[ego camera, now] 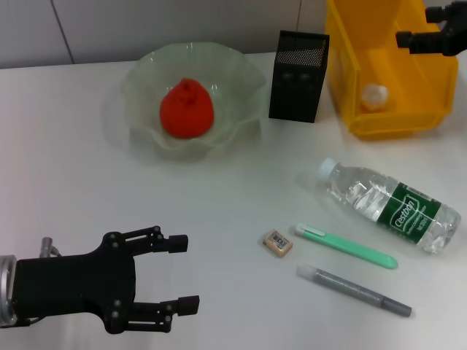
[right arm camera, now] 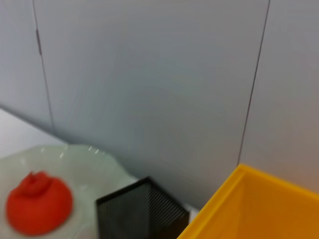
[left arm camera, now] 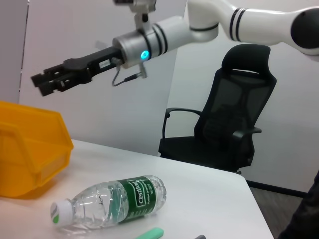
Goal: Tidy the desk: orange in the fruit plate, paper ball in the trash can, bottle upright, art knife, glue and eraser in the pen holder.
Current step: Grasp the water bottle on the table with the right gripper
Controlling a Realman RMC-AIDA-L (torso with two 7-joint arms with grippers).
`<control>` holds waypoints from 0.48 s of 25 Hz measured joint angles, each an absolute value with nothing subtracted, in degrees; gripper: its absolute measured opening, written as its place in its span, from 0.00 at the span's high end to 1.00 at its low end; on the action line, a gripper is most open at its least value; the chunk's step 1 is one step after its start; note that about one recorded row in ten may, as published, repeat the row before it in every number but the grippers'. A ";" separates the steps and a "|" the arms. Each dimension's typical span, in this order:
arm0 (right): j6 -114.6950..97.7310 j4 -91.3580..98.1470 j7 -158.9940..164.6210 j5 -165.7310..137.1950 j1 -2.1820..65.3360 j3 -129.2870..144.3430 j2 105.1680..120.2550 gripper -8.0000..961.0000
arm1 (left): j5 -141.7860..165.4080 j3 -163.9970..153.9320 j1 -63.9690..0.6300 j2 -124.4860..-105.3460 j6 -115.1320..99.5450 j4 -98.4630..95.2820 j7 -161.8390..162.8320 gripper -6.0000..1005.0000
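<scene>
I log the fruit plate (ego camera: 237, 80) at the table's far left, holding the orange (ego camera: 187, 109). The pen holder (ego camera: 298, 76) stands just right of it; I cannot see into it. The trash can (ego camera: 343, 65) at far right holds the paper ball (ego camera: 375, 95). Loose on the table: the bottle (ego camera: 389, 205) lying on its side, the eraser (ego camera: 277, 243), a green art knife (ego camera: 346, 246) and a grey glue pen (ego camera: 353, 289). My left gripper (ego camera: 184, 274) sits low at near left, fingers spread wide, empty. My right gripper (left arm camera: 40, 82) hangs above the trash can, fingers spread wide, holding nothing.
</scene>
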State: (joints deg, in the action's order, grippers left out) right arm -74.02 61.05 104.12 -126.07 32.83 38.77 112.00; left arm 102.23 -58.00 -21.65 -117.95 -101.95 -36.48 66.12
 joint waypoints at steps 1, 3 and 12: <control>-75.73 64.60 108.12 -127.56 31.95 40.45 112.25 0.20 | 102.22 -58.00 -21.55 -117.95 -101.95 -36.48 66.11 0.16; -78.21 68.53 112.91 -129.52 31.21 41.98 112.57 0.20 | 102.22 -58.00 -21.48 -117.95 -101.94 -36.47 66.11 0.16; -105.73 86.90 136.12 -149.06 36.91 48.93 112.64 0.20 | 102.48 -58.09 -21.61 -118.01 -102.25 -36.47 66.09 0.16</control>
State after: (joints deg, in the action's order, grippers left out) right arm -105.73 86.90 136.12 -149.06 36.91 48.93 112.64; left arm 102.48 -58.09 -21.61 -118.01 -102.25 -36.47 66.09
